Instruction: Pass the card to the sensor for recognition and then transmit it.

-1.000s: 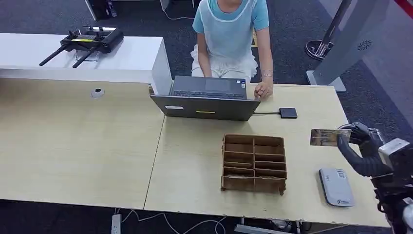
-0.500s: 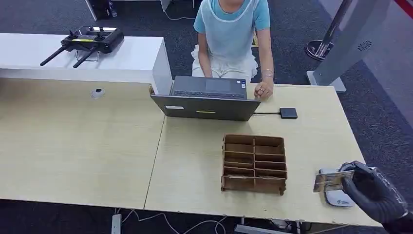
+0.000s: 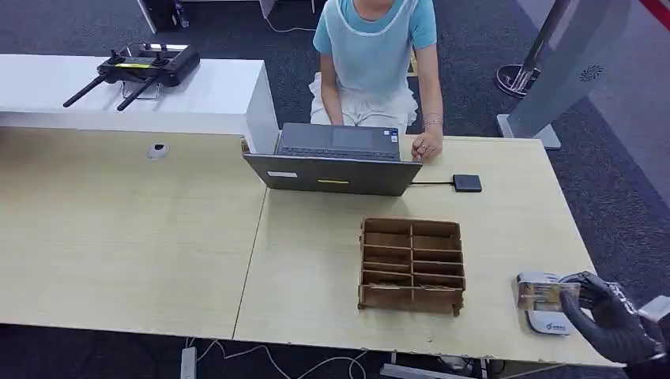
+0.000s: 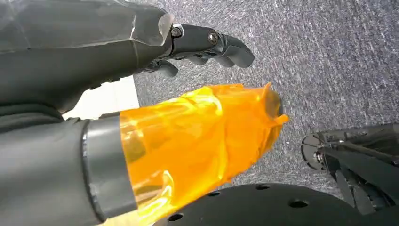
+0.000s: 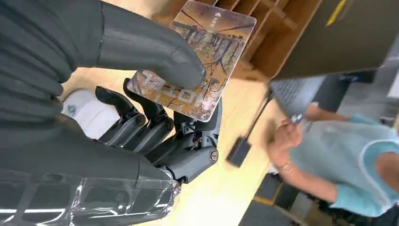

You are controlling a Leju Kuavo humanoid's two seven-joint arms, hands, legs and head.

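Observation:
My right hand [image 3: 607,316] pinches a brown picture card [image 3: 547,294] between thumb and fingers, just over the white card sensor [image 3: 543,316] near the table's front right corner. The right wrist view shows the card [image 5: 197,61] under my thumb, with the sensor [image 5: 89,115] below the fingers. My left hand [image 4: 207,44] hangs over grey carpet, its dark fingers curled with nothing in them and its thumb wrapped in orange film.
A brown cardboard divider box [image 3: 412,264] stands left of the sensor. Behind it is an open laptop [image 3: 336,160] with a person [image 3: 375,55] seated at it, and a small black box [image 3: 467,182] on a cable. A remote controller [image 3: 138,69] lies on the white counter.
My right hand brought the card down from mid-air at the table's right edge to just above the sensor, then shifted slightly right and lower over it.

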